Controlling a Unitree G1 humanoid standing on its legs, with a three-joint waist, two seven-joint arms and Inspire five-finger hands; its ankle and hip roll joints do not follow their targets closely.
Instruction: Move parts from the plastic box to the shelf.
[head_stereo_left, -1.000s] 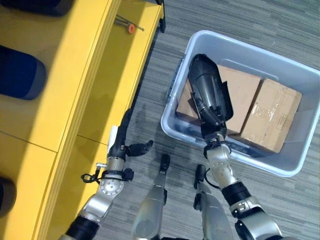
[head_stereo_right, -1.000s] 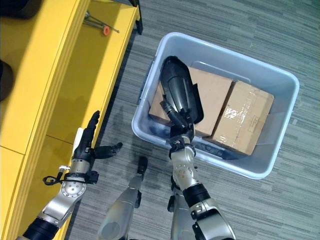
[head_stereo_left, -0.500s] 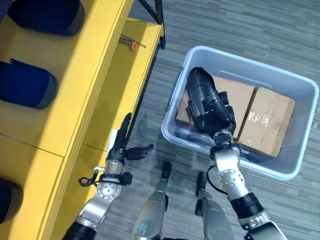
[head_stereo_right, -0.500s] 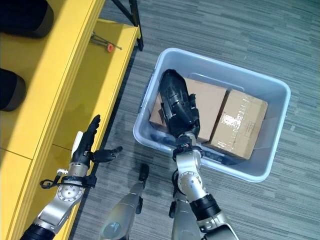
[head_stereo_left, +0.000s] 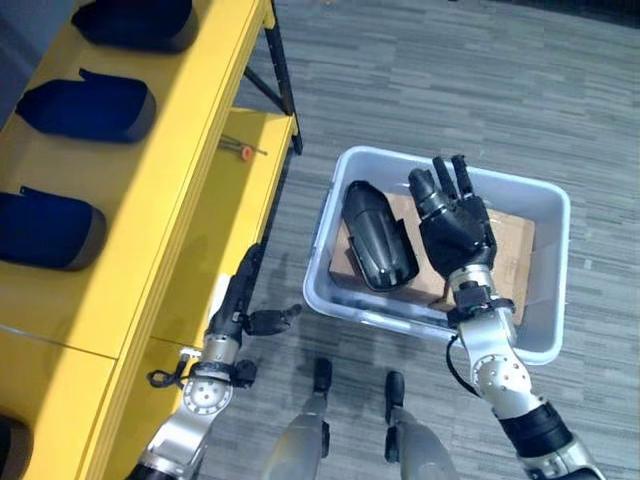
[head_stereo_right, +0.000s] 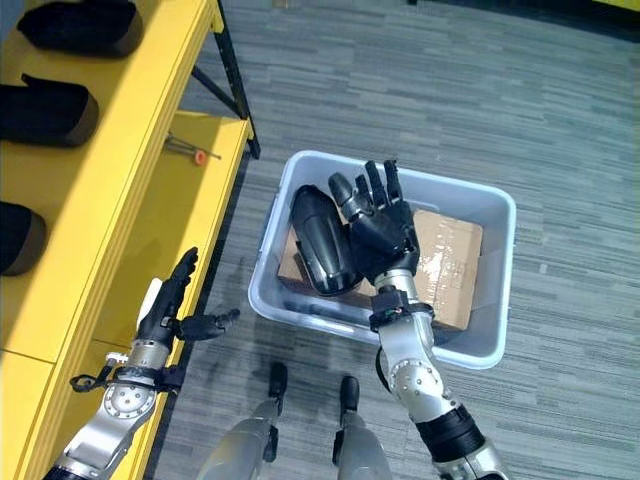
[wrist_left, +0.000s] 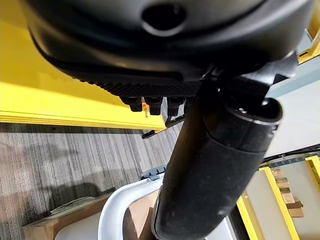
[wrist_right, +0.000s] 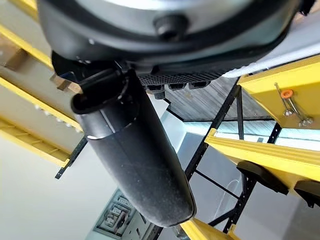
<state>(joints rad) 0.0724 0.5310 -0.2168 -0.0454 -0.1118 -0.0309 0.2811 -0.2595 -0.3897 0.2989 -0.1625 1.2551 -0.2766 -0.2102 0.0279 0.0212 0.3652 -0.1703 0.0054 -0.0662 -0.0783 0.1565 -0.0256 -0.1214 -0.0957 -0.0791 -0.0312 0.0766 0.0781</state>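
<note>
The black, rounded moulded part (head_stereo_left: 378, 237) lies in the pale grey plastic box (head_stereo_left: 437, 332), against its shelf-side wall, atop one of two brown cardboard cartons (head_stereo_left: 508, 243). The right hand (head_stereo_left: 455, 222) hovers above it, released, fingers straight. The left hand (head_stereo_left: 240, 312), also relaxed, hangs beside the yellow metal shelf (head_stereo_left: 180, 200), where four dark parts (head_stereo_left: 85, 105) already rest. A smooth, curved part could slip from a shallow grasp.

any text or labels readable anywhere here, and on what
None can be read.
Cardboard boxes in the plastic box: pale tape or label patches, any print too small to read.
Dark parts and yellow shelf: no visible text.
</note>
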